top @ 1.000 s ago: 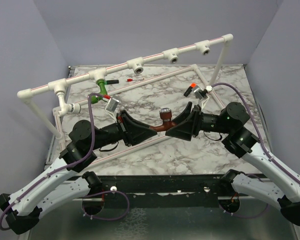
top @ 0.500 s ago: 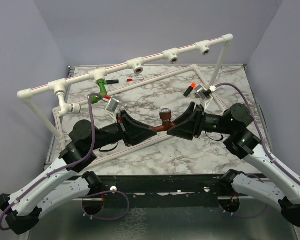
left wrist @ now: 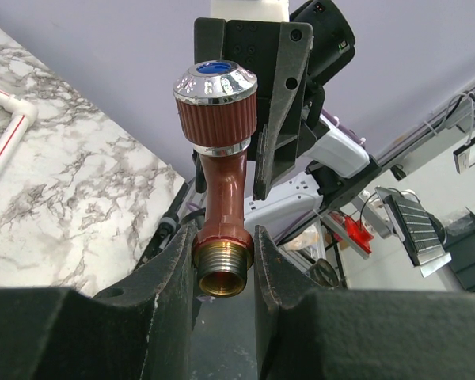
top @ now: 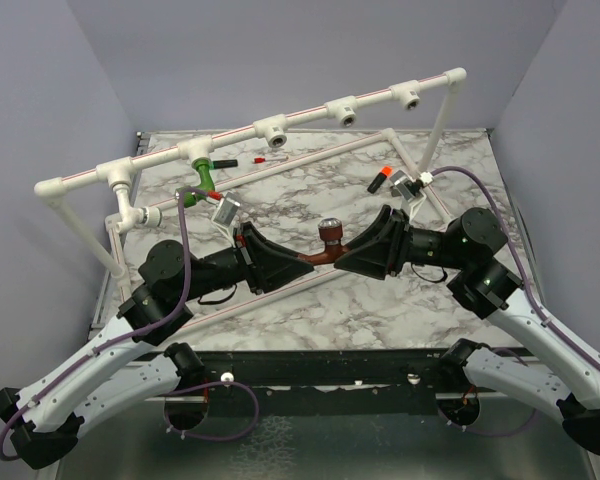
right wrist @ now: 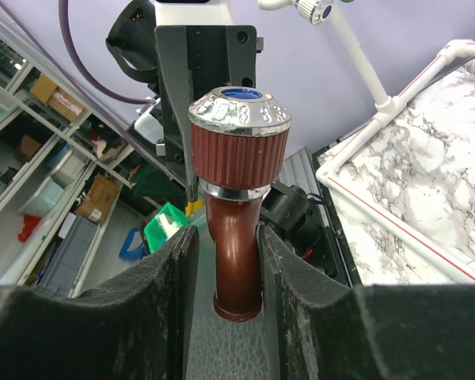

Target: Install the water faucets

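The dark reddish-brown faucet (top: 327, 243), with a chrome-topped knob, hangs above the table's middle between both grippers. My left gripper (top: 305, 262) is shut on its brass threaded end (left wrist: 223, 271), both fingers pressing the collar. My right gripper (top: 343, 255) has its jaws round the spout (right wrist: 237, 269); the right finger (right wrist: 279, 261) touches it and a narrow gap shows on the left side. The green faucet (top: 201, 182) hangs from a tee of the white pipe rail (top: 280, 124) at the left. A white faucet knob (right wrist: 310, 8) shows at the top of the right wrist view.
The white pipe frame has several open tees along its raised rail, and its lower bar (top: 320, 160) crosses the marble table (top: 310, 200). A small orange-and-black cylinder (top: 382, 177) lies at the right and a small red piece (top: 262, 158) near the back.
My right gripper has closed partway around the faucet's spout. My left gripper still holds the faucet in the same place.
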Robot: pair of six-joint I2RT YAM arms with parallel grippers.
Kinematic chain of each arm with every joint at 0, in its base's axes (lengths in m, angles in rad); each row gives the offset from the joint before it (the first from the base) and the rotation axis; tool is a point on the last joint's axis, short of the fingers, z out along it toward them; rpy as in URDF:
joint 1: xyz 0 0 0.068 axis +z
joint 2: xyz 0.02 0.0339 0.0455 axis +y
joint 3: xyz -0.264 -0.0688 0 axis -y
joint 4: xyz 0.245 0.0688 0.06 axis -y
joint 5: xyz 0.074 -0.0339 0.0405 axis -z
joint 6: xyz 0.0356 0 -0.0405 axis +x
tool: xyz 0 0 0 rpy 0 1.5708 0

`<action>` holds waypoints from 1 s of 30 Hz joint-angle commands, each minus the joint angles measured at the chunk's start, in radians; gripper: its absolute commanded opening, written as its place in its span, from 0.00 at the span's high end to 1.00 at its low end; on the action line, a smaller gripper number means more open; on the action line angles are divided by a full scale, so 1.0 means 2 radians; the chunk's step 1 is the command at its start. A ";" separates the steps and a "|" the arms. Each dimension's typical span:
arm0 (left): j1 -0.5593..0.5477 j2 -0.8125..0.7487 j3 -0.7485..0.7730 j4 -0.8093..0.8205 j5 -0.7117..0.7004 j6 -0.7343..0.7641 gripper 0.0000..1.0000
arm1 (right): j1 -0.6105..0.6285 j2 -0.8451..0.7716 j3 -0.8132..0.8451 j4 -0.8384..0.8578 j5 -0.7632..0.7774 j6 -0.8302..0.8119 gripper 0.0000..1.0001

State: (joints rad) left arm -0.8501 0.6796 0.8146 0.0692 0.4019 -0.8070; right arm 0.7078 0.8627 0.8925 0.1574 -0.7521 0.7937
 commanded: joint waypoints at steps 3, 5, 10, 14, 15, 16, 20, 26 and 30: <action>0.003 0.002 0.000 0.005 -0.001 0.006 1.00 | 0.004 -0.004 -0.002 0.020 0.001 0.003 0.60; 0.003 0.004 0.000 0.006 0.001 0.006 1.00 | 0.004 -0.002 -0.002 0.021 0.001 0.003 0.60; 0.003 0.007 0.000 0.007 0.002 0.005 1.00 | 0.004 0.001 -0.004 0.028 0.000 0.006 0.60; 0.003 0.008 0.000 0.004 0.000 0.007 1.00 | 0.003 0.000 -0.007 0.030 0.000 0.006 0.62; 0.003 0.007 -0.001 0.004 0.000 0.007 1.00 | 0.003 0.001 -0.007 0.031 0.000 0.007 0.63; 0.003 0.008 -0.001 0.004 0.000 0.007 1.00 | 0.003 0.000 -0.008 0.031 0.000 0.007 0.64; 0.003 0.008 -0.002 0.004 0.000 0.006 1.00 | 0.003 0.000 -0.009 0.033 -0.001 0.006 0.70; 0.003 0.013 -0.002 0.002 0.002 0.006 1.00 | 0.003 -0.003 -0.014 0.036 0.004 0.007 0.99; 0.003 0.015 0.000 -0.001 0.001 0.007 1.00 | 0.004 -0.009 -0.016 0.034 0.013 0.004 1.00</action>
State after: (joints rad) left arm -0.8501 0.6968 0.8150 0.0799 0.4114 -0.8093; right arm 0.7078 0.8619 0.8711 0.1951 -0.7509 0.8047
